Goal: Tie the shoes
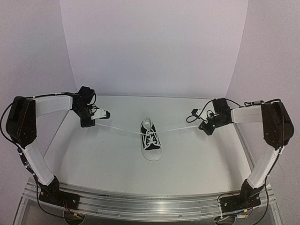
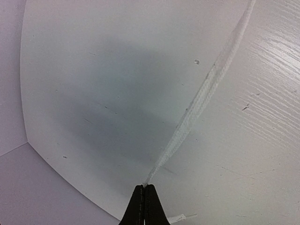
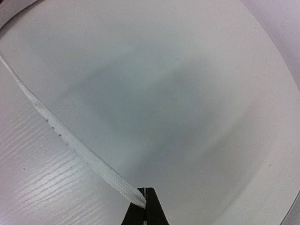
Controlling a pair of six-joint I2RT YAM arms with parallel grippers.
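Left hand (image 2: 144, 188): fingers pressed together, pinching the left lace (image 2: 201, 98) near its end, with a short tail showing past the tips. Right hand (image 3: 146, 199): fingers pressed together, pinching the right lace (image 3: 70, 140) at its end. Each lace runs straight and taut from its hand inward to the shoe (image 1: 151, 139). The shoe stands upright on the worktop (image 1: 93, 159), between the hands and well apart from both, toe toward the arm bases.
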